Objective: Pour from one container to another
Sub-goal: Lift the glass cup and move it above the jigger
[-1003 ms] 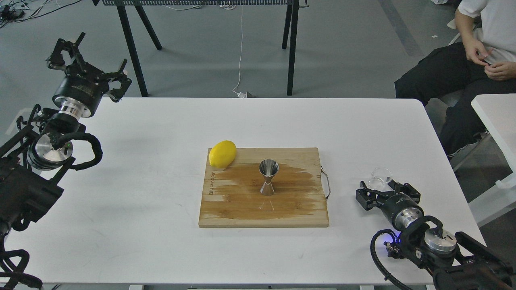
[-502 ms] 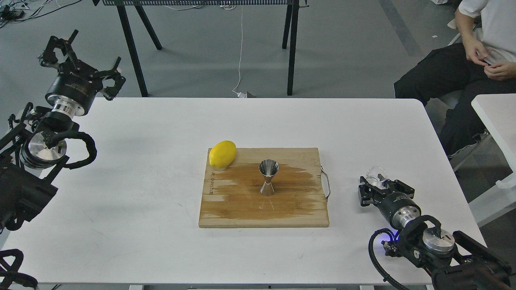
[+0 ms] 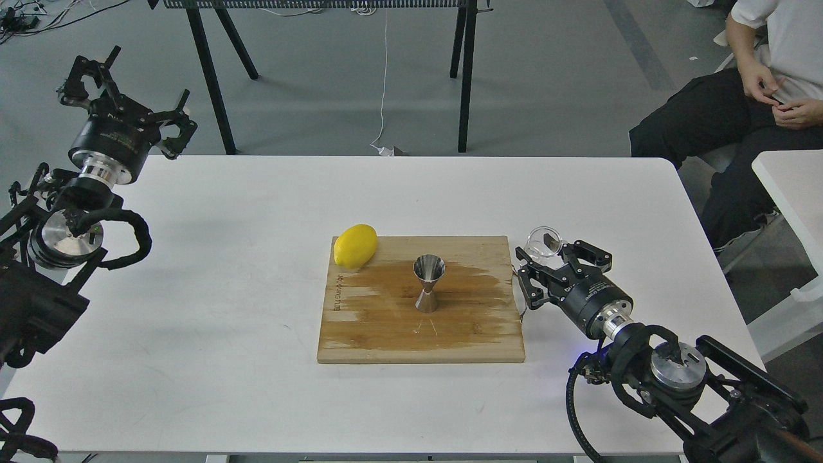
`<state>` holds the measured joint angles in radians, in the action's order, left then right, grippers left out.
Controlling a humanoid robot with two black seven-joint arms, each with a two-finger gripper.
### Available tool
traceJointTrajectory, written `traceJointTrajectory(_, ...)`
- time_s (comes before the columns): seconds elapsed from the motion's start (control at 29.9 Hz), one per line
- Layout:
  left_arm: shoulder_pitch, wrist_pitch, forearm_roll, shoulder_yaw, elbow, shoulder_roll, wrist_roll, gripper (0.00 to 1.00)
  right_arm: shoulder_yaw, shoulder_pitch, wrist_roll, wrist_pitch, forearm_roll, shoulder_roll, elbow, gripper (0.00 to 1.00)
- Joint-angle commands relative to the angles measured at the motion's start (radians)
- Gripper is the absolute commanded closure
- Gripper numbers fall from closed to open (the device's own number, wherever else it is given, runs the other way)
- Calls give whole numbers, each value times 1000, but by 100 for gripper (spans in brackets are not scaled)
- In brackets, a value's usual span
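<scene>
The steel jigger (image 3: 428,283) stands upright in the middle of a wooden cutting board (image 3: 386,334). Just off the board's right edge, my right gripper (image 3: 545,254) is shut on the small clear glass cup (image 3: 542,239), holding it above the white table. The cup sits to the right of the jigger and a little farther back, well apart from it. What the cup holds cannot be made out. My left gripper (image 3: 125,87) hangs open and empty over the table's far left corner.
A yellow lemon (image 3: 355,245) lies on the board's far left corner. A wet stain darkens the board, and a wire handle (image 3: 522,297) sticks out on its right. A seated person (image 3: 739,109) and a second white table (image 3: 794,186) are at the right.
My right gripper carried the glass cup left and away from me, from the table's right edge to the board's right side. The left arm drew back slightly to the left.
</scene>
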<state>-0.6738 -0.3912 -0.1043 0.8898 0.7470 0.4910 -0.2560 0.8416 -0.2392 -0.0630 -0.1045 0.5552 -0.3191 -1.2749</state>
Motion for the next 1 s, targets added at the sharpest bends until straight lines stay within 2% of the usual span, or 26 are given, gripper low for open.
traceJointTrajectory(0.0,0,0,0,0,0,4,-2,0,-6,-18,-1,49,-62,2,-43,75)
traceJointTrajectory(0.13,0,0,0,0,0,18,-2,0,-10,-25,0,69,-211,26,-55,75)
traceJointTrajectory(0.54,0,0,0,-2,0,15,0,0,-19,-95,8,198,-458,141,-64,75)
traceJointTrajectory(0.97,2,0,0,-2,0,17,-2,0,-78,-157,6,324,-687,183,-64,75)
